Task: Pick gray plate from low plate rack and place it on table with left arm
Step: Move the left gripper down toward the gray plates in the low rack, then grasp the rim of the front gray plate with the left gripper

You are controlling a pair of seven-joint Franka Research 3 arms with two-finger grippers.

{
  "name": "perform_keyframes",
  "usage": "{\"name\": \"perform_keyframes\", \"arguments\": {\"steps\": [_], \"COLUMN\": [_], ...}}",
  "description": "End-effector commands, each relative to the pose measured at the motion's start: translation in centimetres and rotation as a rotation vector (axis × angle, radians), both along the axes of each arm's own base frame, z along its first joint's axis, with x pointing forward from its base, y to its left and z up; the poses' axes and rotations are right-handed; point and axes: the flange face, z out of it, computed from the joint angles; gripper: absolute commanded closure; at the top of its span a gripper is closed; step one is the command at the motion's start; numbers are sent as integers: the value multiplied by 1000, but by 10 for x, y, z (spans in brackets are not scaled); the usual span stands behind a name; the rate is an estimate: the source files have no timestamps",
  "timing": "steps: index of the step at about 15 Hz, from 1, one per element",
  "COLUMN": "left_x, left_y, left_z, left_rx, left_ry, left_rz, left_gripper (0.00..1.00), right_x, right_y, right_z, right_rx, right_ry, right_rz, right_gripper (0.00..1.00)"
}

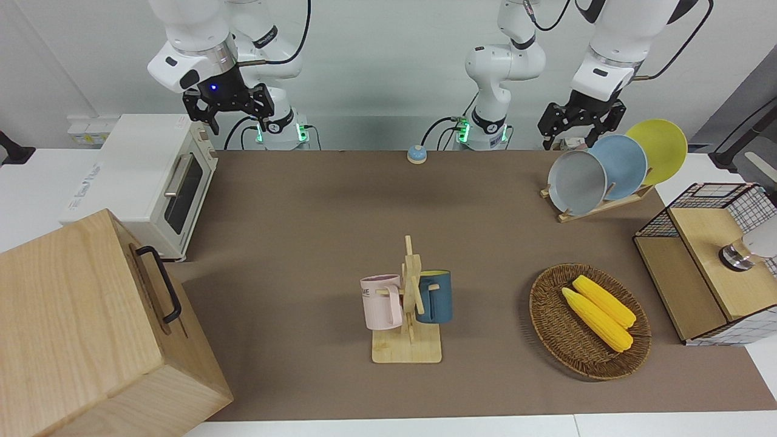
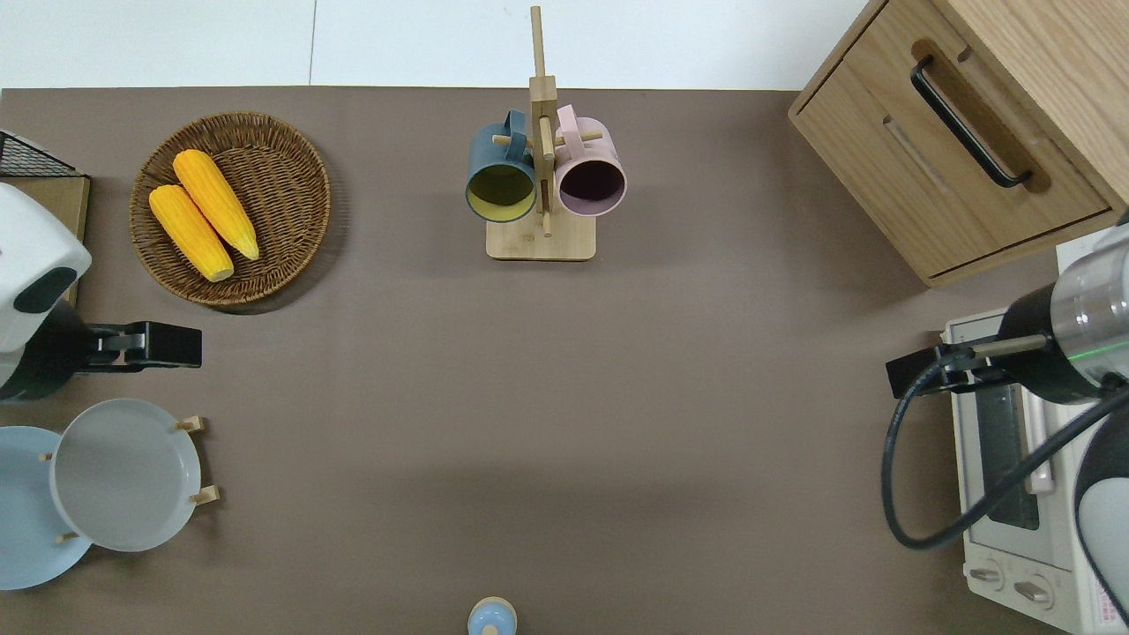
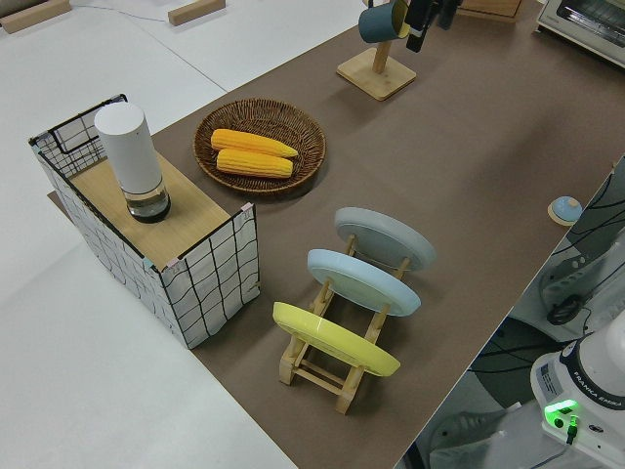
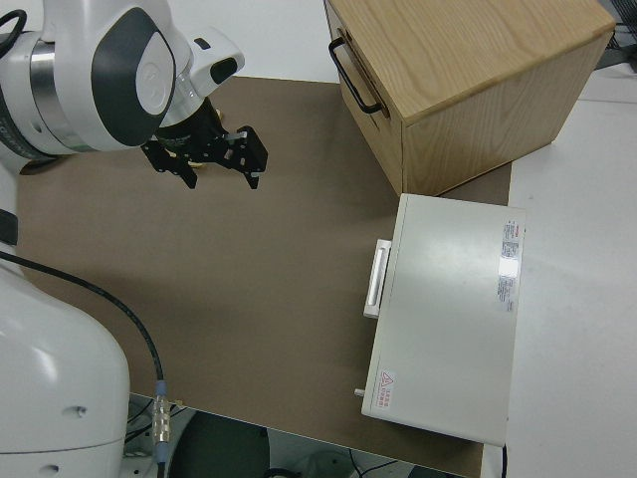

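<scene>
Your left gripper [image 1: 578,128] hangs at upper right of the front view, fingers spread wide, just above the gray plate [image 1: 577,182]. That plate leans in the rack [image 1: 598,208]; the right arm is parked, fingers apart.

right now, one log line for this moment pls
stage: approach | left hand: open, over bare table beside gray plate | gray plate: in low plate rack, not gripped | right arm: parked

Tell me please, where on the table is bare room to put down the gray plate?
The widest bare mat lies between the mug tree, the low plate rack and the toaster oven. The left arm's end is crowded: gray plate, corn basket and wire crate. The left gripper hangs open.
</scene>
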Motion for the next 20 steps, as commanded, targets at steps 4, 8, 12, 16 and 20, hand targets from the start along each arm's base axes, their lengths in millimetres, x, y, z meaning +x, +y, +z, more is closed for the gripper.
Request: {"name": "perform_keyframes", "arguments": {"steps": [4, 8, 12, 16, 20], "left_x": [4, 7, 5, -6, -24], "left_y": [-7, -8, -5, 1, 16], "left_z": [-9, -12, -18, -41, -74], "left_rx": [-8, -7, 17, 151, 286], "left_ry": [30, 36, 30, 46, 95], "left_rz": [38, 35, 44, 13, -10], "left_gripper": [5, 5, 5, 7, 7], "right_x": [-3, -3, -3, -3, -3], "right_y": [-3, -3, -4, -4, -3], "right_z": [4, 4, 4, 4, 4], "right_rx": [3, 3, 3, 3, 3], "right_ry": [5, 5, 5, 5, 5], "right_rz": [-3, -3, -5, -5, -3], "right_gripper": [11, 11, 11, 11, 13]}}
